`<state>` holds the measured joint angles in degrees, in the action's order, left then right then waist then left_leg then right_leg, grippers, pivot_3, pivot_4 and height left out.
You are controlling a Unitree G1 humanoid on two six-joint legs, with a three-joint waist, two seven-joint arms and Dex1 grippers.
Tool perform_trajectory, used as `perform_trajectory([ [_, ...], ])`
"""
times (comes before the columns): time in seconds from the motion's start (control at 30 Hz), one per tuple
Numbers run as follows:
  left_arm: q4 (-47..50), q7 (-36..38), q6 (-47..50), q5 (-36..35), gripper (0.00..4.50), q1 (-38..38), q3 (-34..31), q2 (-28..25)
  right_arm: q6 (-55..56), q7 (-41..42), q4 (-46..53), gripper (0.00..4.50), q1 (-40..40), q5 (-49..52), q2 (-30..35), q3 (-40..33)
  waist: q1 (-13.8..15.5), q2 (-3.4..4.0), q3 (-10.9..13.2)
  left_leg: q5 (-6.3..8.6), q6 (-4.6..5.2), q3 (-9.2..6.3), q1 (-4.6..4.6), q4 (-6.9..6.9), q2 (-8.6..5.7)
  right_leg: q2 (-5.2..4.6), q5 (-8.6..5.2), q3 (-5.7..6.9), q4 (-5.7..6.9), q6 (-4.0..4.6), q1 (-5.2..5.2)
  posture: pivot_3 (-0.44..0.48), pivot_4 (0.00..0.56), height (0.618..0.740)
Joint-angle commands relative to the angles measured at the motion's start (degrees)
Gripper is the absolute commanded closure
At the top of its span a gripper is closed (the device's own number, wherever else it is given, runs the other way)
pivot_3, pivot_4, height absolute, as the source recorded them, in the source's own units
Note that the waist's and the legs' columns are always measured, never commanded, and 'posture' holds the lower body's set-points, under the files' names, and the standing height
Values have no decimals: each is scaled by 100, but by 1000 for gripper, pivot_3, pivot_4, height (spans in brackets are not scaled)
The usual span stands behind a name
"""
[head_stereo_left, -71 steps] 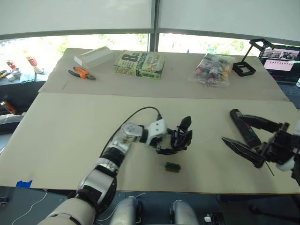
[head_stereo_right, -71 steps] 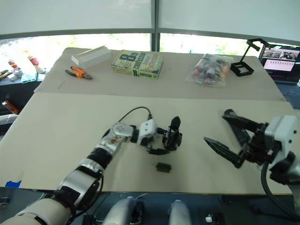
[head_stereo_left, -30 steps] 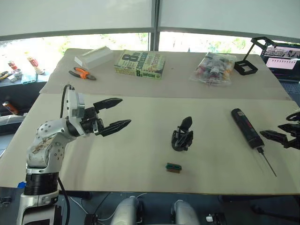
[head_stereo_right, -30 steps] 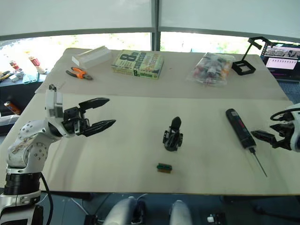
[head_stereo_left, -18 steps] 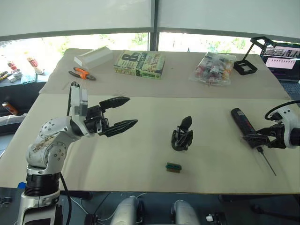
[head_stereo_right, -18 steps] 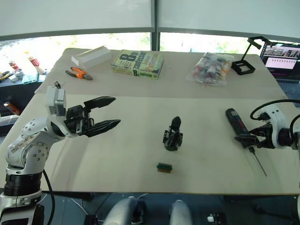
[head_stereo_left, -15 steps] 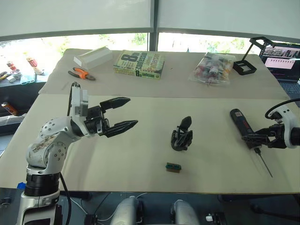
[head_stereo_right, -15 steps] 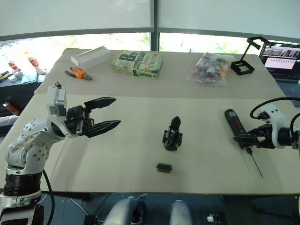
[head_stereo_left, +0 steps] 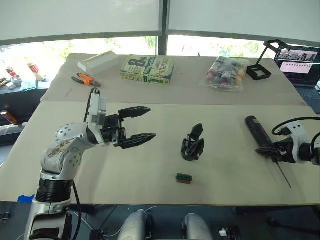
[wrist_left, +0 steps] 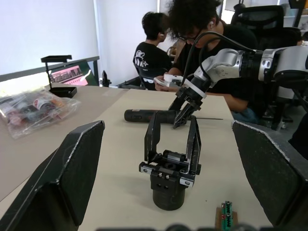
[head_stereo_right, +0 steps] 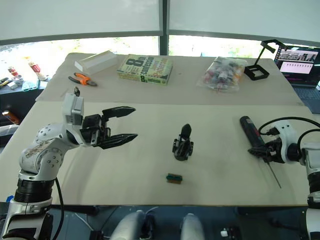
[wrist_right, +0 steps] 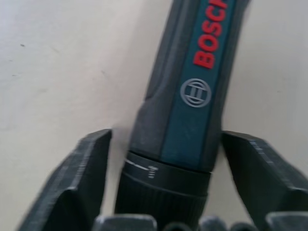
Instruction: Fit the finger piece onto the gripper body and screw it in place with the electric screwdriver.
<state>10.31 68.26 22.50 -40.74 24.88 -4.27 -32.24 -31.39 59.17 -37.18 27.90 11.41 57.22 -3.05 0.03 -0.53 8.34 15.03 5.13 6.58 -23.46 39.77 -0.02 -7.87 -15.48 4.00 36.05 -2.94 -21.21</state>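
The gripper body point(head_stereo_left: 192, 144) stands upright in the middle of the table, two pointed black fingers rising from its top. A loose finger piece is out of view. The electric screwdriver point(head_stereo_left: 256, 129) lies on the table at the right, its thin bit point(head_stereo_left: 283, 176) pointing to the near edge. My right gripper point(head_stereo_left: 266, 151) is closing on the screwdriver's front end, and its fingers point(wrist_right: 82, 178) are on both sides of the barrel point(wrist_right: 192, 106). My left gripper point(head_stereo_left: 151, 123) hovers open left of the gripper body, aimed at it, holding nothing.
A tiny green-topped block point(head_stereo_left: 184, 177) lies just in front of the gripper body. At the back are a white box point(head_stereo_left: 98, 61), orange pliers point(head_stereo_left: 86, 79), a book point(head_stereo_left: 147, 69), a bag of parts point(head_stereo_left: 227, 72) and a black stand point(head_stereo_left: 260, 70). People point(wrist_left: 202, 29) sit beyond the right side.
My left gripper let go of the gripper body, swung out left, and has since crept back toward the centre, still open. My right gripper came down around the screwdriver's front end.
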Motion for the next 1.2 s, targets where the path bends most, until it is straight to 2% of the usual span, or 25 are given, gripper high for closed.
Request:
perform_trajectory([
  [0.03, 43, 154, -64, -69, 0, 134, 30, 8, -139, 148, 330, 2232, -80, 174, 244, -354, 0, 3, 2, 0, 0, 0, 0, -1, 0, 0, 0, -1, 0, 0, -1, 0, 150, 740],
  [0.1, 49, 225, -44, -94, 0, 161, 47, -13, -432, 348, 804, 2538, -229, 367, 491, -542, 16, 30, 18, 0, 0, 0, -4, -1, 0, -1, 0, -1, 0, 0, -4, 0, 150, 740],
  [0.2, 117, 296, 0, -144, 0, 181, 39, -45, -1228, 658, 2003, 2538, -761, 822, 907, -972, 58, 74, 41, -1, 2, 0, -14, 1, -3, -12, -1, -3, 1, -1, -12, 0, 150, 740],
  [0.27, 204, 393, 3, -174, 0, 141, 26, -97, -1840, 761, 3019, 2539, -1334, 1151, 1110, -1400, 63, 78, 43, -1, 2, 0, -15, 0, 1, -9, -1, -3, 4, -2, -16, 0, 150, 740],
  [0.37, 358, 597, -41, -198, 0, -3, 8, -218, -2665, 692, 4537, 2539, -2293, 1584, 1055, -2161, 67, 77, 43, -1, 1, -3, -17, -3, 11, -2, -1, -1, 2, -1, -16, 0, 150, 740],
  [0.47, 458, 702, -69, -210, 0, -179, 9, -306, -2534, 490, 5345, 2539, -3181, 1525, 768, -2444, 67, 68, 46, 2, 0, -6, -16, -3, 18, -2, -1, -2, -6, -1, -9, 0, 150, 740],
  [0.67, 457, 1158, -642, 190, 0, -466, 191, -448, -1472, 71, 5599, 2539, -4017, 1032, 181, -2045, 109, 66, 47, 8, 6, -6, -20, -2, -9, -23, 5, -6, -4, -12, -14, 0, 150, 740],
  [0.83, 558, 1307, -816, 308, 0, -621, 328, -493, -649, 35, 5098, 2539, -4112, 655, 157, -1630, 70, 66, 47, 6, 8, -6, -16, -2, -5, -10, 5, -7, -4, -12, -13, 0, 150, 740],
  [0.93, 609, 1270, -771, 294, 0, -674, 336, -549, -699, 164, 4962, 2539, -4091, 723, 284, -1598, 68, 65, 47, 5, 8, -6, -13, -3, -2, -4, 5, -7, -5, -11, -11, 0, 150, 740],
  [1.0, 618, 1247, -750, 303, 0, -698, 334, -590, -1140, 650, 5147, 1501, -4305, 1004, 663, -1561, 86, 67, 47, 5, 8, -6, -13, 0, -2, -6, 5, -8, -5, -12, -9, 0, 150, 740],
  [1.13, 629, 1176, -721, 265, 0, -749, 332, -629, -1011, 349, 5160, 176, -4010, 804, 798, -1513, 100, 45, 49, 6, 9, -11, -13, -1, 2, -8, 5, -4, -9, -11, -6, 0, 150, 740],
  [1.2, 652, 1141, -708, 250, 0, -788, 345, -631, -1260, 538, 5235, 39, -3909, 851, 1103, -1488, 85, 49, 50, 7, 11, -10, -14, 0, -1, -15, 5, -9, -8, -11, -8, 0, 150, 740],
])
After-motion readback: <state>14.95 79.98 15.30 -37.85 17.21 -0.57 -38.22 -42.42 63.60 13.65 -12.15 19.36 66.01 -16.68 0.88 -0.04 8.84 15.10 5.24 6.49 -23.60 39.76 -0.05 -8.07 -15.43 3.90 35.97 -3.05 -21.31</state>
